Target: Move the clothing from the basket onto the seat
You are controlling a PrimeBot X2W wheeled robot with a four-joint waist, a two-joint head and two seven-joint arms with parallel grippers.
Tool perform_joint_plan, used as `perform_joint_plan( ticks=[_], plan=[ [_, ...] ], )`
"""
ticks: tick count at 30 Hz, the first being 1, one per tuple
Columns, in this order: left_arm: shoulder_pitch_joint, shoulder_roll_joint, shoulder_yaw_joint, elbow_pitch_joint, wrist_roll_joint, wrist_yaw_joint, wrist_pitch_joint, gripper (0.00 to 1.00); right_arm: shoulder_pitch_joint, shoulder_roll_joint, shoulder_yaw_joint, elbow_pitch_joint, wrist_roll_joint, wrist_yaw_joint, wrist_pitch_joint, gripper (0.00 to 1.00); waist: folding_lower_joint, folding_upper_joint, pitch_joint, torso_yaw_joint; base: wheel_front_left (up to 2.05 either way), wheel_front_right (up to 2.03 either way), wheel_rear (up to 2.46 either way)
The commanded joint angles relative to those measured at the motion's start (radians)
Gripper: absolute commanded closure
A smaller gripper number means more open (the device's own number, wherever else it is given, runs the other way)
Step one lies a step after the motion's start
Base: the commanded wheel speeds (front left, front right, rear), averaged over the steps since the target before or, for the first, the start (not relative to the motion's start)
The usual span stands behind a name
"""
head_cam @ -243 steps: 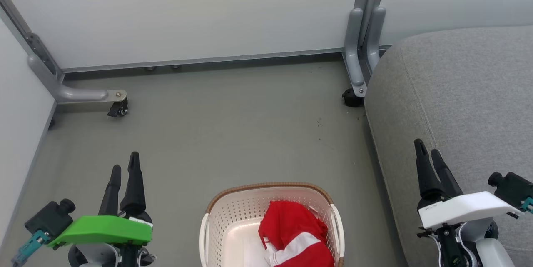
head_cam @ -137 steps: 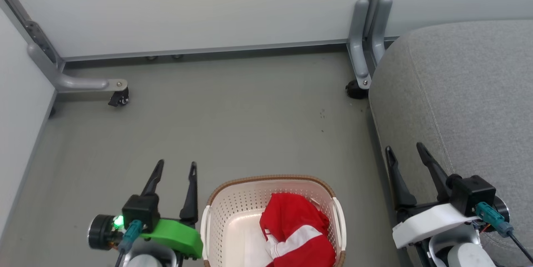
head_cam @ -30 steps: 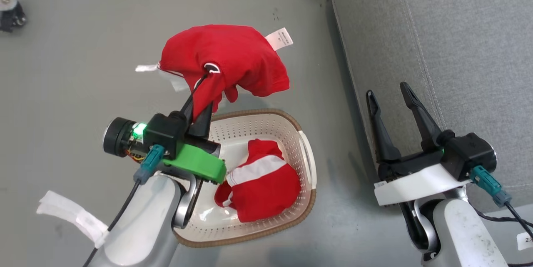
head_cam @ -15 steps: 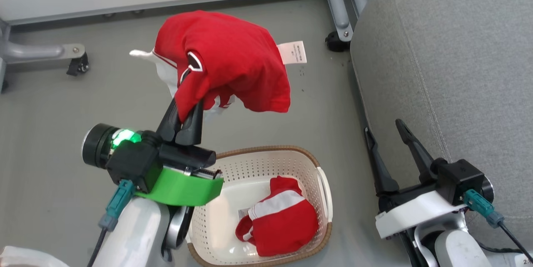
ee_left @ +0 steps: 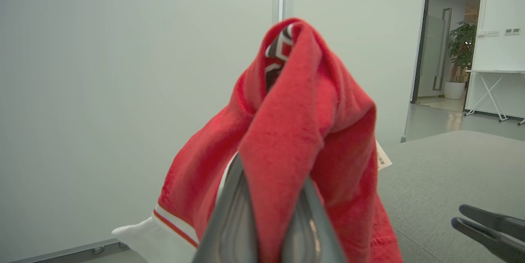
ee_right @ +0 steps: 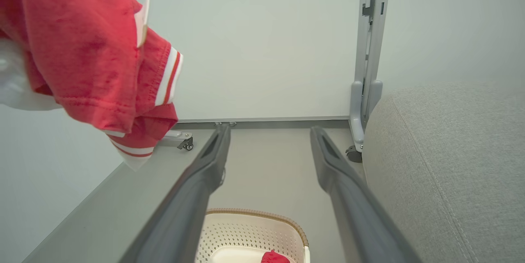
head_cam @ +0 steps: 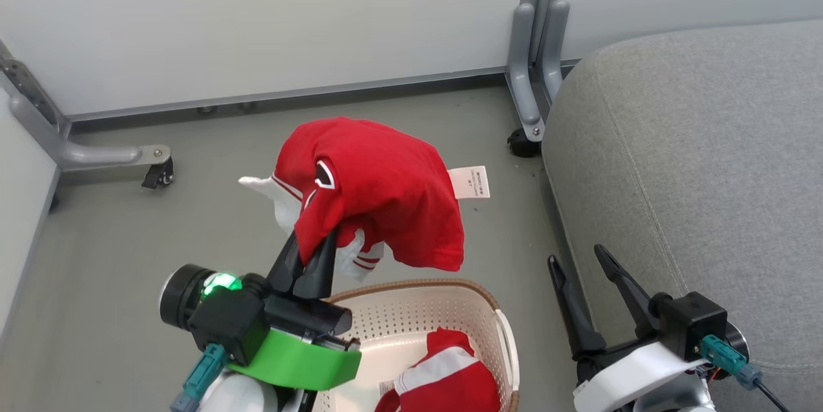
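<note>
My left gripper (head_cam: 313,248) is shut on a piece of the clothing, a red garment (head_cam: 379,193) with white panels and a white tag, held up above the floor beyond the basket (head_cam: 421,319). In the left wrist view the red garment (ee_left: 295,131) drapes over my left gripper (ee_left: 268,181). A second red-and-white garment (head_cam: 443,376) lies in the cream basket. My right gripper (head_cam: 575,258) stands open beside the grey seat (head_cam: 694,161), nothing between its fingers. In the right wrist view my right gripper (ee_right: 268,131) points over the basket (ee_right: 254,234) toward the wall, the held garment (ee_right: 82,45) at upper left.
White partition panels on grey wheeled feet (head_cam: 524,135) stand behind, another foot (head_cam: 151,164) at the left. Bare grey floor lies between basket and wall. The seat's rounded edge runs close along the right of the basket.
The head view has tilted up, so the wall shows more and the basket sits lower. The left gripper still holds the red garment aloft; the right gripper stays open.
</note>
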Motion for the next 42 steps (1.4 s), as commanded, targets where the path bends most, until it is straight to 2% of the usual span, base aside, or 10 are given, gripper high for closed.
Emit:
perform_joint_plan(
  ticks=[1, 21, 28, 33, 42],
  plan=[
    [0.015, 0.001, -0.003, 0.002, -0.003, -0.003, 0.000, 1.00, 0.014, -0.003, 0.003, -0.004, 0.009, 0.000, 0.003, 0.00, 0.0001, 0.0000, -0.021, 0.000, 0.00, 0.00, 0.00],
    [0.012, -0.002, -0.004, 0.027, -0.009, -0.002, 0.000, 1.00, 0.019, -0.003, 0.031, -0.014, 0.015, 0.000, 0.017, 0.00, 0.0001, 0.0000, -0.020, 0.005, 0.00, 0.00, 0.00],
    [-0.004, -0.005, -0.012, 0.026, -0.013, -0.009, -0.001, 1.00, -0.062, -0.050, 0.178, -0.025, 0.061, 0.000, 0.035, 0.00, 0.0001, 0.0000, -0.012, 0.020, 0.00, 0.00, 0.00],
    [-0.015, -0.011, -0.023, 0.028, -0.010, -0.012, -0.001, 1.00, -0.174, -0.075, 0.291, -0.005, 0.107, 0.000, 0.024, 0.00, 0.0001, 0.0000, 0.003, 0.038, 0.00, 0.00, 0.00],
    [-0.031, -0.027, -0.068, 0.041, -0.006, -0.032, 0.002, 1.00, -0.366, -0.065, 0.393, 0.115, 0.097, 0.000, -0.026, 0.00, 0.0001, 0.0000, 0.012, 0.066, 0.00, 0.00, 0.00]
  ],
)
